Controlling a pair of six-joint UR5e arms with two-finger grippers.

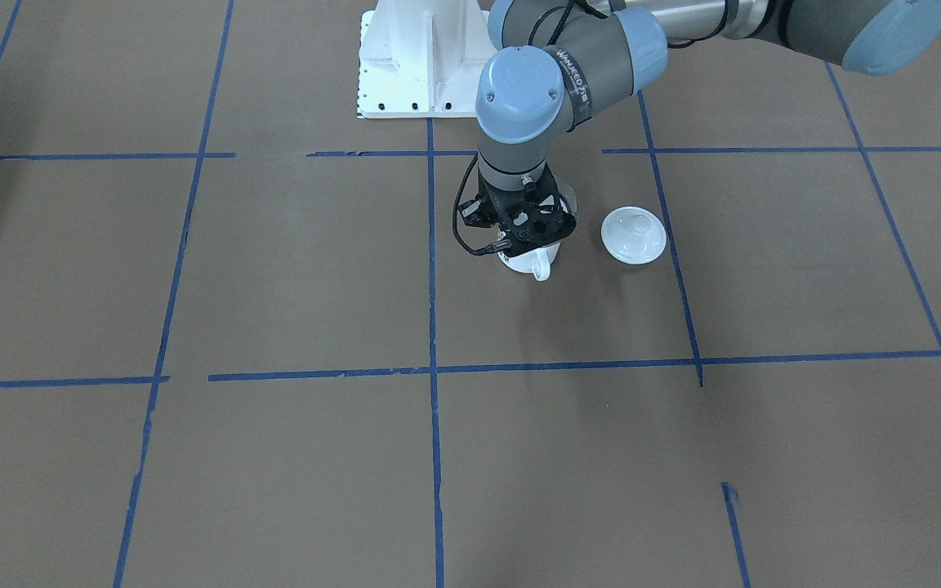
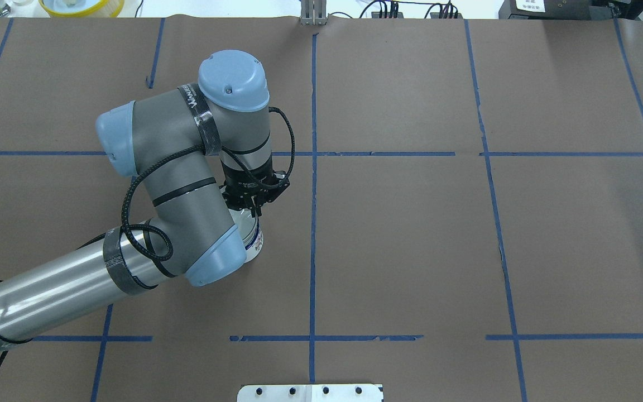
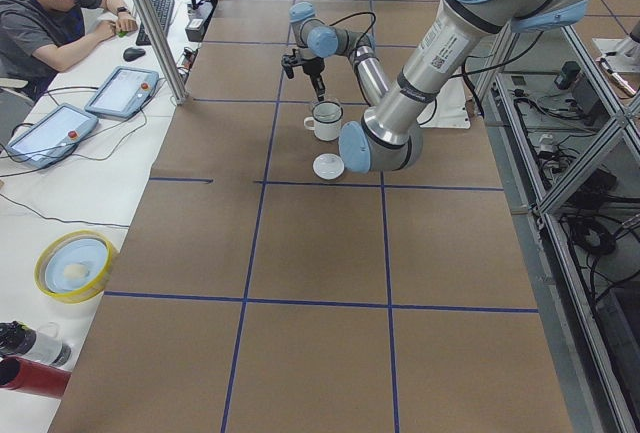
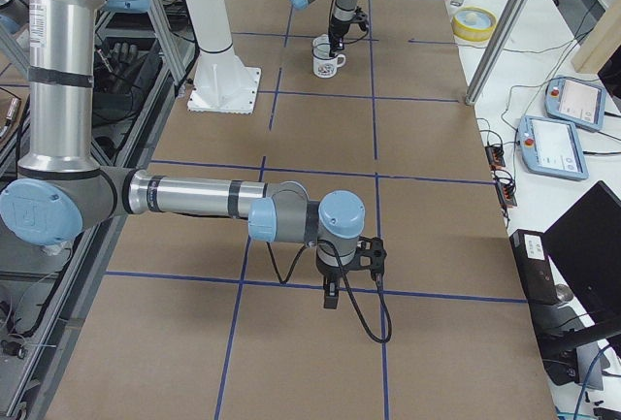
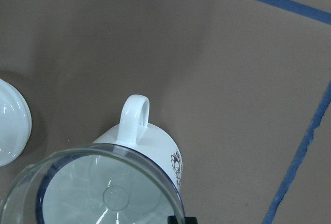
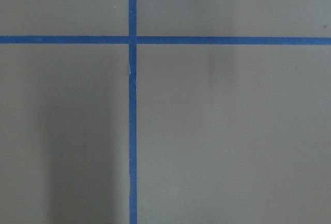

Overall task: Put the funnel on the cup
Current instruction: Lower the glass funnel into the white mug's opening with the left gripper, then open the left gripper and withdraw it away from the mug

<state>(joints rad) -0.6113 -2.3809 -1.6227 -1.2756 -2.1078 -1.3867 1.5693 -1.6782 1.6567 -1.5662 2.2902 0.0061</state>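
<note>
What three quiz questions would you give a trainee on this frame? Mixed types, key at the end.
1. True or false: the white lid sits on the cup.
2. In the left wrist view, what is over the cup's mouth? A) the clear funnel B) the lid C) nothing
3. Which arm's end effector is above the cup?
Key: 1. False, the lid lies on the table beside the cup. 2. A. 3. The left arm's.
</note>
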